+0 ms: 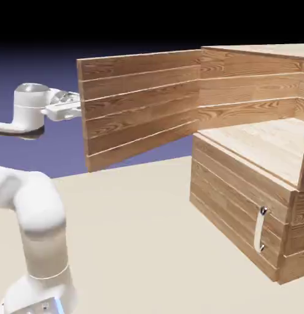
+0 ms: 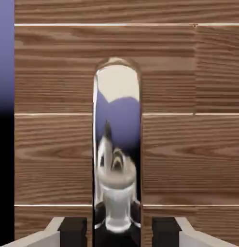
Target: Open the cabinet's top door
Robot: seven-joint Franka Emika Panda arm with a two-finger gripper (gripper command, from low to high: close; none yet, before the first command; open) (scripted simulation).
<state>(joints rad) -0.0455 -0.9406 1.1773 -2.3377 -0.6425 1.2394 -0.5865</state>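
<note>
One white, black-tipped claw [image 2: 119,234] straddles, without gripping, the curved silver handle [image 2: 118,144], probably to steer the brown plank door [image 1: 142,104] (wide open).

No readable text or markings

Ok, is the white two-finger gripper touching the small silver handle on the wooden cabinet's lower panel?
Apart. The exterior view shows the gripper behind the open door, well away from that handle.
</note>
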